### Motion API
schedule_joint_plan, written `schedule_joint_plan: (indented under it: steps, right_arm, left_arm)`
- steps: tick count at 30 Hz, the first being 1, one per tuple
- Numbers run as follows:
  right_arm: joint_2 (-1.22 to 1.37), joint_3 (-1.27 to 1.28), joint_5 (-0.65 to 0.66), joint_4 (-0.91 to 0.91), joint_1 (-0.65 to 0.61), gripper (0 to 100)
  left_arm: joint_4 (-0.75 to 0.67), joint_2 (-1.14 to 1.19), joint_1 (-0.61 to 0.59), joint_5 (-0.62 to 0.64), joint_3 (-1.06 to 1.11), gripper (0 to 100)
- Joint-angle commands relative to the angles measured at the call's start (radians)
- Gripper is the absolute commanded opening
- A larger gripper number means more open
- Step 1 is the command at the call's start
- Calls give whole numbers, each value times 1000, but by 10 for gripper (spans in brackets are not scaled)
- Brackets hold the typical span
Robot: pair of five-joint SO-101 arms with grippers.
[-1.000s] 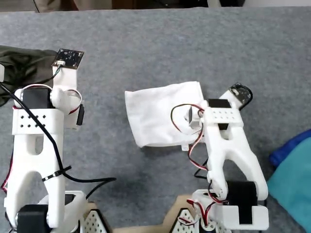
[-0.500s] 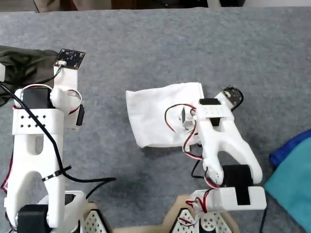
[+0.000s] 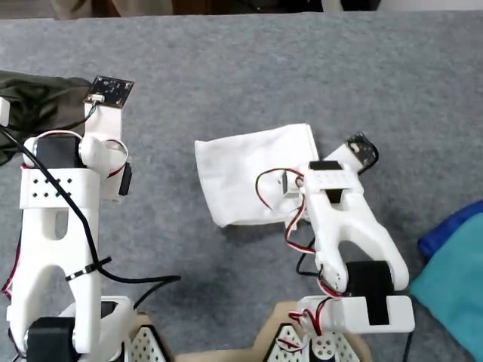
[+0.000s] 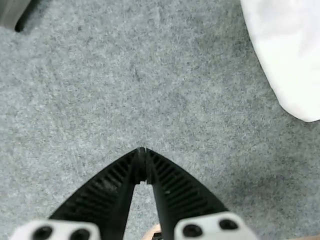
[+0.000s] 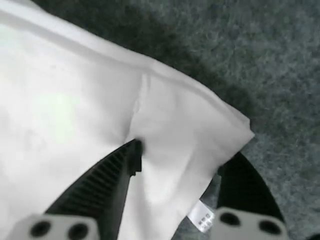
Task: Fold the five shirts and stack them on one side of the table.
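Observation:
A folded white shirt (image 3: 249, 177) lies in the middle of the grey table. My right arm (image 3: 332, 196) hangs over its right edge. In the right wrist view my right gripper (image 5: 182, 162) is open and straddles a corner of the white shirt (image 5: 75, 100). One finger (image 5: 127, 155) rests on the cloth and the other (image 5: 242, 185) is just off the hem, beside a small label (image 5: 201, 218). My left gripper (image 4: 141, 154) is shut and empty over bare carpet, with the white shirt (image 4: 287, 50) off to its side.
A dark green shirt (image 3: 34, 102) lies bunched at the far left edge, behind my left arm (image 3: 56, 188). Blue and teal shirts (image 3: 456, 264) sit at the right edge. The grey table surface (image 3: 249, 68) stretches across the back.
My right arm has swung slightly left over the white shirt's right edge, and the shirt's far corner shifted a little. The left arm has not moved.

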Motion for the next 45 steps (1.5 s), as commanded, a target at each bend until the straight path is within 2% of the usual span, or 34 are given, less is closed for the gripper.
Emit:
schedule_joint_plan:
  steps: [1,2,15,25,28,34,45]
  right_arm:
    - [8,-1,8,-61,13,55]
    - [8,-1,21,-64,13,6]
    - [-73,-30,89,58,19,5]
    - [-314,-48,233,63,163,5]
    - [-378,-65,262,117,208,5]
    - [-484,-131,361,204,375,5]
    - [-549,-180,585,204,886,5]
  left_arm:
    - [12,-24,6,-5,-40,19]
    - [12,-28,6,-5,-40,19]
    - [14,-30,-2,-5,-40,19]
    - [14,-30,-3,-34,-49,19]
    - [14,-30,-2,-34,-49,19]
    - [14,-30,-2,-34,-51,19]
    - [15,-30,6,-32,-51,19]
